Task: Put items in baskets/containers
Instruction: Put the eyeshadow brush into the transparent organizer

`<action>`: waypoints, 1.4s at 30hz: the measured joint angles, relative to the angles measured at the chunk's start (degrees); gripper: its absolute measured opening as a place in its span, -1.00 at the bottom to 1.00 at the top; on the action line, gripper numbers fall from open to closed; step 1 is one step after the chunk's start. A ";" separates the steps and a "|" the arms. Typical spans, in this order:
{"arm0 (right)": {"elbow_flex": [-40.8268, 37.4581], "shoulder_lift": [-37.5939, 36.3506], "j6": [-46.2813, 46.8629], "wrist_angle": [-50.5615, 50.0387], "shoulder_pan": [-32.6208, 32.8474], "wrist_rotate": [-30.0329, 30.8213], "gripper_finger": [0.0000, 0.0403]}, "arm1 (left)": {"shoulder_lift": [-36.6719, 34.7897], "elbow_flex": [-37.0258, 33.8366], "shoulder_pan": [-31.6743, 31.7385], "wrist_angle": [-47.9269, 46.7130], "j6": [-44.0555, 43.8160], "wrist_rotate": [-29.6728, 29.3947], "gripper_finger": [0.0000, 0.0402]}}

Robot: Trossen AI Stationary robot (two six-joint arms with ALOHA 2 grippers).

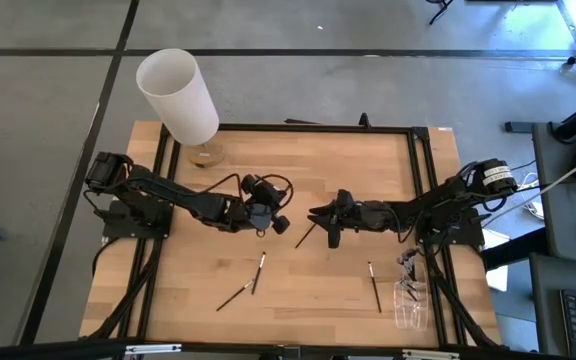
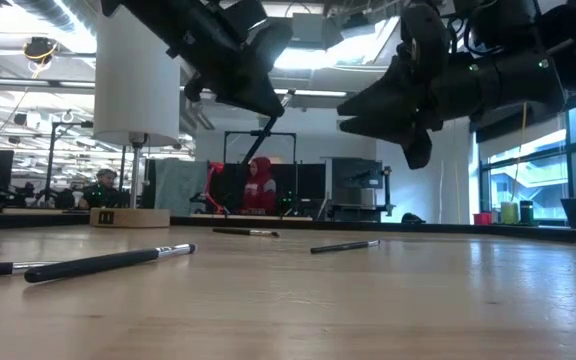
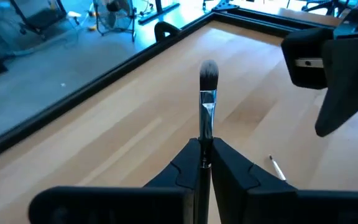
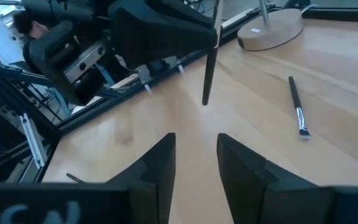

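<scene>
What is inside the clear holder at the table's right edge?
The clear holder seems to contain some dark-and-silvery brush ends near its top; the rest looks transparent. How many brushes cannot be told, and no other view shows it.
</scene>
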 joint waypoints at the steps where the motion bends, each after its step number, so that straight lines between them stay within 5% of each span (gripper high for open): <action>1: 0.00 0.00 0.01 0.03 0.06 0.01 -0.42 | 0.00 -0.01 -0.21 -0.01 1.07 -0.45 -0.88; 16: 0.00 0.00 -9.14 -1.81 0.68 1.53 -0.42 | 4.99 0.04 4.20 0.09 3.45 1.61 -0.88; 42: 0.00 0.00 -2.24 -6.44 0.61 4.57 -0.42 | 7.54 0.03 6.55 6.15 7.06 9.23 -0.88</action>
